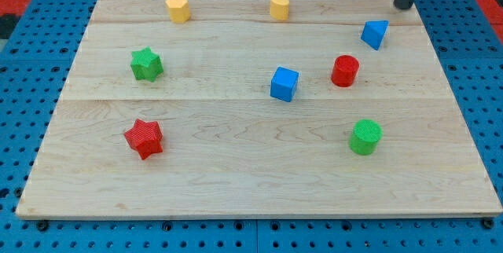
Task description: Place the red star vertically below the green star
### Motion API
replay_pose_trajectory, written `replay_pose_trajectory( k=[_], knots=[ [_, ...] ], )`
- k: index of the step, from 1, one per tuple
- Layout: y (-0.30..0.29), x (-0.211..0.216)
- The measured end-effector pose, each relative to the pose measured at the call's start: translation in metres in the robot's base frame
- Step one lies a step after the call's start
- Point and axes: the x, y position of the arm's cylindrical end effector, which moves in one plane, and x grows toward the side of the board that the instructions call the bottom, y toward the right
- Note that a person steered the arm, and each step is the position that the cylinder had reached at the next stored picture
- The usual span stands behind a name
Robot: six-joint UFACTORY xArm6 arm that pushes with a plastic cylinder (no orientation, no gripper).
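My tip (403, 5) — a bare dark rod with no jaws to spread or pinch — sits at the board's top right corner, while the red plastic star (144, 137) lies far off toward the bottom left corner, already roughly below the green plastic star (146, 64).

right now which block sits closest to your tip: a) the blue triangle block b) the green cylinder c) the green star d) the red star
a: my tip is at the view's top right corner of the board, and the blue triangle block lies just below it to the view's left, while the red star, green star and green cylinder are all farther off.
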Motion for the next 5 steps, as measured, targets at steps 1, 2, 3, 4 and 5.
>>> replay_pose_trajectory(
  k=[1, 2, 3, 4, 5],
  knots=[
    [0.050, 0.047],
    [0.085, 0.122],
    [0.041, 0.250],
    [-0.071, 0.309],
    [-0.204, 0.274]
  ],
)
